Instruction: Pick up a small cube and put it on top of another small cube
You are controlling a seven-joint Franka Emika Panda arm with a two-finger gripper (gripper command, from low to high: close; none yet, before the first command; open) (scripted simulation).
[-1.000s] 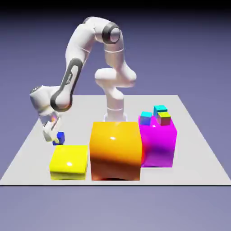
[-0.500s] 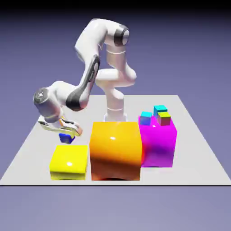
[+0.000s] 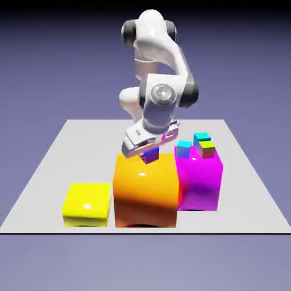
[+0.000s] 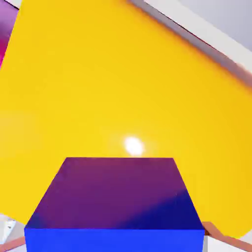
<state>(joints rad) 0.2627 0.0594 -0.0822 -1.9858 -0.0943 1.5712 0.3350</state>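
The gripper (image 3: pixel 149 151) clenches the small cube (image 3: pixel 151 154), sharp-edged and matte, above the glossy orange block (image 3: pixel 145 190), whose broad smooth top (image 4: pixel 123 98) lies bare beneath it.

Arm's folded up tall, elbow bent, with the wrist dropping down toward the camera. The gripper (image 3: pixel 149 151) hangs tilted, jaws clamped tight on the small cube (image 3: pixel 151 155).
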